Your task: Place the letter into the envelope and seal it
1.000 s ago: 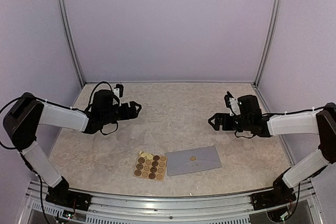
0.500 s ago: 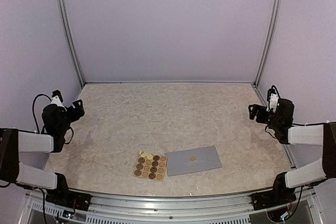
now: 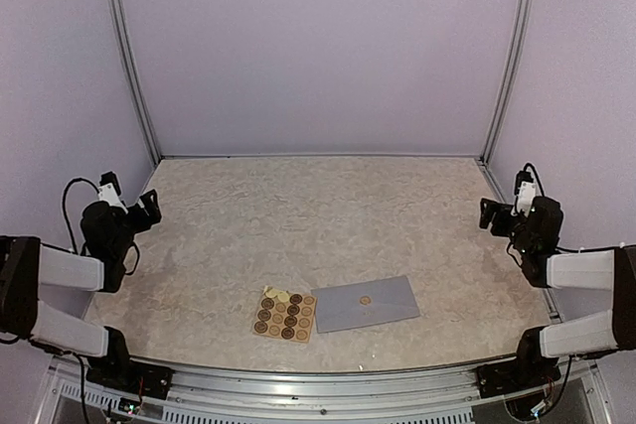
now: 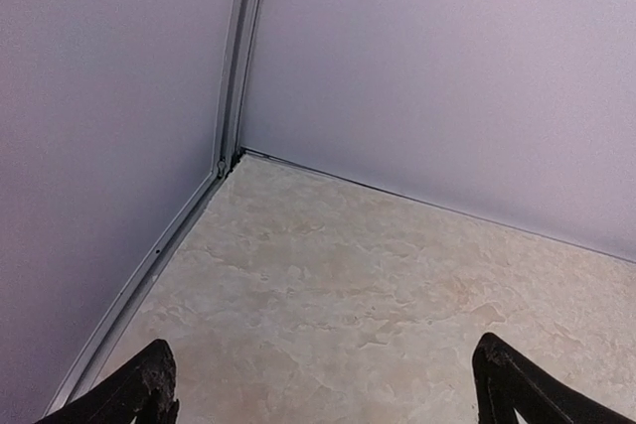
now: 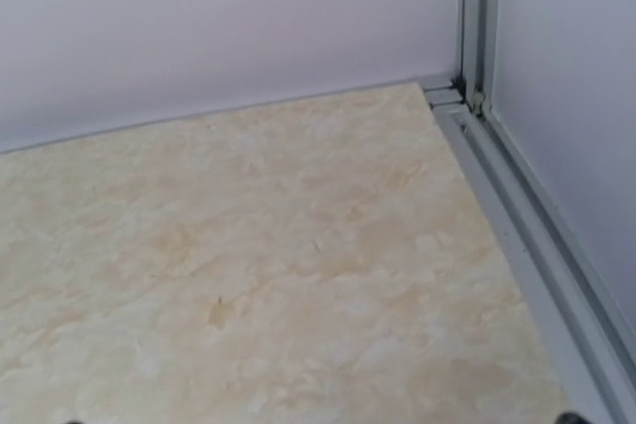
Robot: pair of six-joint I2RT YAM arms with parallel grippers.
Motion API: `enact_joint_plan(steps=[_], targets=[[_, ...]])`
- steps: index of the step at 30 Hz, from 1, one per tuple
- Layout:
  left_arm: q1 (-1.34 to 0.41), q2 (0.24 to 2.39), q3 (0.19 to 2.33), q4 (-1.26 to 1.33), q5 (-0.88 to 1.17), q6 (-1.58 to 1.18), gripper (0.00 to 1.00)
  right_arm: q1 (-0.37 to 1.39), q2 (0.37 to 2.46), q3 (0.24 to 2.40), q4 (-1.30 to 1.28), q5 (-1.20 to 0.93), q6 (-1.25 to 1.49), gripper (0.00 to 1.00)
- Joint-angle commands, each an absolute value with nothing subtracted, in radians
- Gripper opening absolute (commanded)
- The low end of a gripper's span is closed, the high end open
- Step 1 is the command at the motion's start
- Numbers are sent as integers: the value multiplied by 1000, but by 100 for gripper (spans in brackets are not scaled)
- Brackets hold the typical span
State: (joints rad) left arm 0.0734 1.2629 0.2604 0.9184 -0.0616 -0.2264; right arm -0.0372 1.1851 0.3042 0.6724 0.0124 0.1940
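Note:
The grey-lavender envelope [image 3: 366,304] lies flat near the table's front edge, right of centre, its flap down with one round brown sticker [image 3: 366,299] on it. No letter shows in any view. My left gripper [image 3: 149,208] is drawn back to the left wall, far from the envelope. In the left wrist view its fingertips [image 4: 151,386] stand wide apart over bare table, open and empty. My right gripper [image 3: 492,213] is held by the right wall, also far from the envelope. The right wrist view shows only bare table, with the finger ends just at the bottom corners.
A tan sheet of round brown stickers [image 3: 285,314] lies just left of the envelope. Lavender walls with metal corner posts [image 3: 129,57] close the table [image 3: 318,215] on three sides. A metal rail [image 5: 517,235] runs along the right edge.
Both arms have swung back from the middle of the table to the side walls. The left jaws have opened a little wider. The envelope and sticker sheet have stayed put.

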Motion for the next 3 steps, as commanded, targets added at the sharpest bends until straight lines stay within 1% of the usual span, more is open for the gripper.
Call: enact_joint_plan(steps=[1, 3], targets=[[78, 1278, 257, 958, -62, -204, 99, -51, 1168, 290, 715, 26, 181, 100], [78, 1275, 255, 957, -66, -207, 99, -51, 1167, 289, 716, 29, 179, 100]])
